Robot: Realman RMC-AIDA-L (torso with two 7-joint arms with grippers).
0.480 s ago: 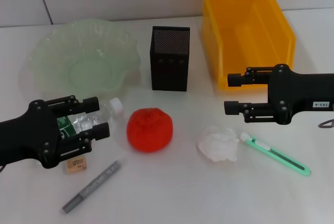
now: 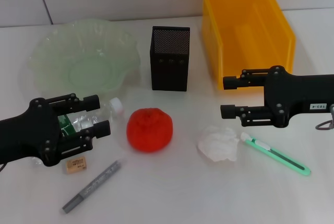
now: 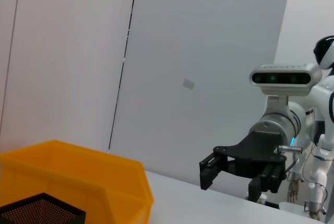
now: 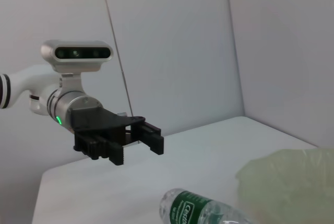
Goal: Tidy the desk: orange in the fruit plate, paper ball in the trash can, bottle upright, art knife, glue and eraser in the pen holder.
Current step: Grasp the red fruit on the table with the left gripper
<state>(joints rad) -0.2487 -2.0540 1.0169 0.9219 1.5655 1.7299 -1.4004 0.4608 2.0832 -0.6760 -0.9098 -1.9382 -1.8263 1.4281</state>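
A red-orange orange (image 2: 150, 129) sits mid-table, and a white paper ball (image 2: 219, 143) lies to its right. The green art knife (image 2: 275, 153) is right of the ball. A clear bottle (image 2: 91, 118) with a white cap lies on its side, partly hidden under my open left gripper (image 2: 102, 115). The tan eraser (image 2: 76, 165) and grey glue stick (image 2: 92, 186) lie near the front. My open right gripper (image 2: 224, 96) hovers high above the table. At the back stand the green fruit plate (image 2: 83, 62), black mesh pen holder (image 2: 169, 58) and yellow trash can (image 2: 245, 31).
The left wrist view shows the right gripper (image 3: 204, 174) beyond the yellow trash can (image 3: 78, 174) and pen holder (image 3: 36, 211). The right wrist view shows the left gripper (image 4: 141, 145), the bottle (image 4: 203, 211) and the plate (image 4: 292, 177). A white wall stands behind the table.
My right gripper has shifted slightly left and toward the front, staying open. The left gripper and all objects are where they were.
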